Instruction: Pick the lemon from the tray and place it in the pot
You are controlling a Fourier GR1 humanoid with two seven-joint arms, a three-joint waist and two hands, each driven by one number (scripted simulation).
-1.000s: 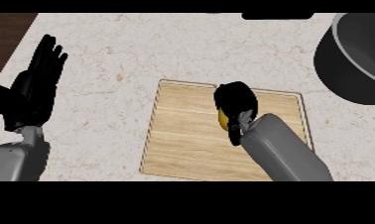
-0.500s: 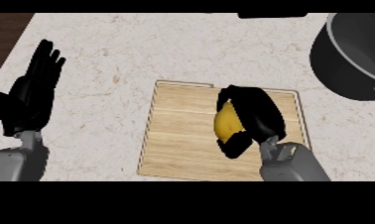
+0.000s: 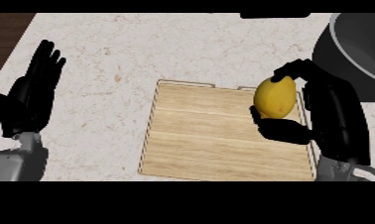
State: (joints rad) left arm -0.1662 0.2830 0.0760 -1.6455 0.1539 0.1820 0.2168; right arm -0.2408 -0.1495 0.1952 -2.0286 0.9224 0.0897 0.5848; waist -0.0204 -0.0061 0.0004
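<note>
Head view:
Lemon: the yellow lemon (image 3: pixel 275 97) is in the robot's right hand, over the right side of the tray.
Right hand: the black right hand (image 3: pixel 331 119) is curled round the lemon. Its fingers (image 3: pixel 293 68) hook over the top and its thumb (image 3: pixel 282 130) is under the bottom.
Tray: the flat wooden tray (image 3: pixel 205 139) lies on the counter. No other thing lies on its bare wood.
Pot: the dark pot (image 3: pixel 351 44) is at the right edge, up past the hand. Only part of it shows.
Left hand: the left hand (image 3: pixel 33 94) rests at the left edge, fingers straight and pointing up, holding nothing.
Counter: the counter (image 3: pixel 147 49) is pale and speckled.
Writing: no words or labels show on anything.
</note>
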